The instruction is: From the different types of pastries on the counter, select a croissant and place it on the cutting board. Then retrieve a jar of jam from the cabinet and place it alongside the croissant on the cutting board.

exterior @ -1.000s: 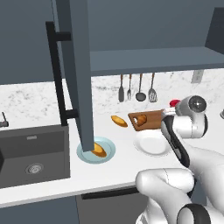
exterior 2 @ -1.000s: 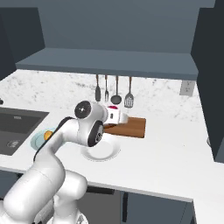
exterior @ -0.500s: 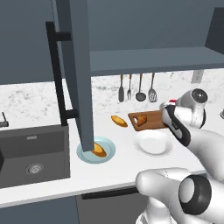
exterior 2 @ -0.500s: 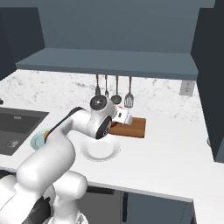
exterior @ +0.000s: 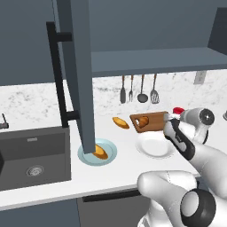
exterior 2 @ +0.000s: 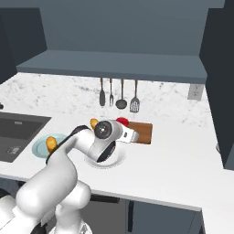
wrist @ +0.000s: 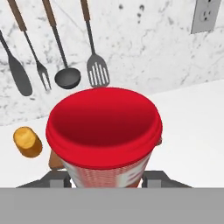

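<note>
The jar of jam [wrist: 104,131], red-lidded with a red-and-pale body, sits between my gripper [wrist: 107,180] fingers, which are shut on it. From the left base view the jar's red lid [exterior: 178,110] hangs at the right end of the brown cutting board [exterior: 153,125], where the gripper [exterior: 172,116] holds it. The croissant [exterior: 142,120] lies on the board. Left of the board rests a long oval pastry [exterior: 119,123], and a third pastry [exterior: 100,153] lies on a blue plate. The cabinet door [exterior: 80,66] stands open.
A white plate [exterior: 155,145] lies just in front of the board, under my forearm. Several utensils [exterior: 138,91] hang on the back wall above the board. The dark sink [exterior: 31,155] is at the left. A wall socket [exterior 2: 195,91] is at the right.
My arm has swung further right and the jar has come down a little at the board's right end. The pastries and the board have not moved.
</note>
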Motion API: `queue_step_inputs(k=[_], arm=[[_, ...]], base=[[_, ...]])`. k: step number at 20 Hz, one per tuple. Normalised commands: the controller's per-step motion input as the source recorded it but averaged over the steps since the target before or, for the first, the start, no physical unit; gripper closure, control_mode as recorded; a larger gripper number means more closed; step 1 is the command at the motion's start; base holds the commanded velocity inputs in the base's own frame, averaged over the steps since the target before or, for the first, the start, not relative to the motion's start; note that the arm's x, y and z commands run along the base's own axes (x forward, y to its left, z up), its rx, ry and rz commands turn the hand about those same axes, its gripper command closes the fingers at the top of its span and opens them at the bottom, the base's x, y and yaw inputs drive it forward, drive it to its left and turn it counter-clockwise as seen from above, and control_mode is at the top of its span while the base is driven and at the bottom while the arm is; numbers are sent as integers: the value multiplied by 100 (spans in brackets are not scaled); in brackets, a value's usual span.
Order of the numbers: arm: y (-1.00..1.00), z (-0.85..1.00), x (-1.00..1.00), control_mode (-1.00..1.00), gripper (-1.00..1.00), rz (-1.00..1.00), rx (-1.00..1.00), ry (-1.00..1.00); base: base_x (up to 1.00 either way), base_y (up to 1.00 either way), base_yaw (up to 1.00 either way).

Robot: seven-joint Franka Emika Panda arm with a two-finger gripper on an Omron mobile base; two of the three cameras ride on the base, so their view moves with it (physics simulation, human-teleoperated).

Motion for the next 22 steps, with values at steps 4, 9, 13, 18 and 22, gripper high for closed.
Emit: queue_step_inputs(k=[4, 9, 13, 18, 22], arm=[[0, -15, 24, -100, 100, 0, 0, 0], [0, -8, 31, -100, 100, 0, 0, 0], [0, -19, 1, -100, 100, 0, 0, 0], [0, -24, 2, -100, 100, 0, 0, 0], [0, -24, 13, -100, 100, 0, 0, 0]], base=[[0, 0, 0], [0, 0, 0], [0, 0, 0], [0, 0, 0], [0, 0, 0]])
